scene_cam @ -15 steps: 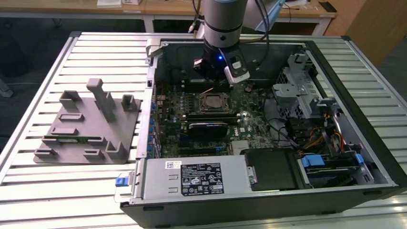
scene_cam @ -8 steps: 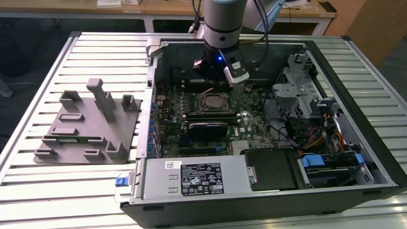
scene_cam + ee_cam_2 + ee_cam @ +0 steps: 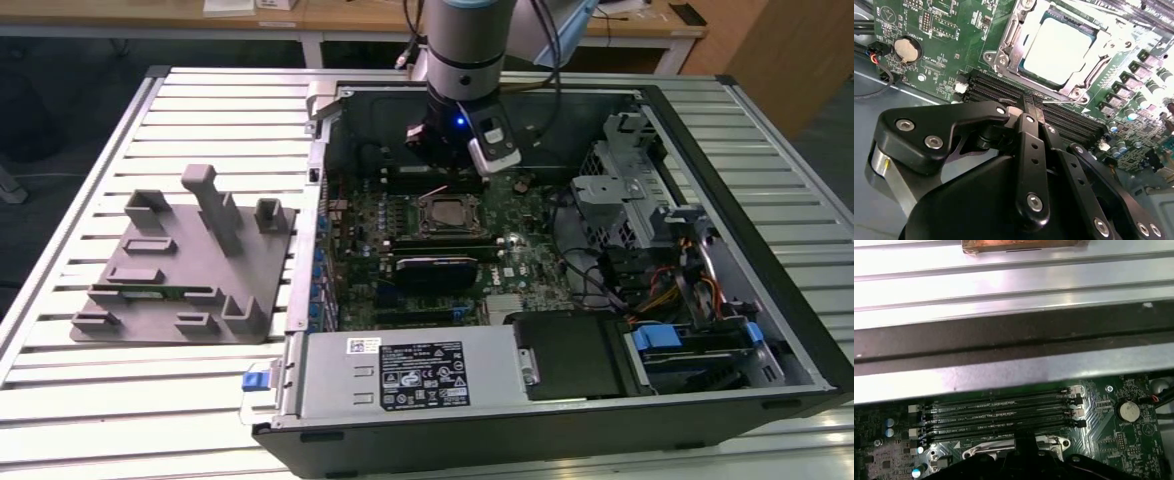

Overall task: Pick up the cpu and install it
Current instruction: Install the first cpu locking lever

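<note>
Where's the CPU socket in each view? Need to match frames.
Exterior view: CPU socket mid-motherboard, below the arm.
Second wrist view: metal-framed socket just beyond the pincer.
First wrist view: frame edge above the pincer.
Shared landmark: memory slots beside the socket.

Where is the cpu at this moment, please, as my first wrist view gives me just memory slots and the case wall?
Observer: In the second wrist view the cpu lies in the motherboard socket, silver top up.
Operator: Is the gripper holding anything?
Observer: No. The gripper is shut with nothing between its fingers, over the memory slots beside the socket.
Operator: Is anything outside the case?
Observer: A grey fixture sits on the table, at the exterior view's left of the case.
</note>
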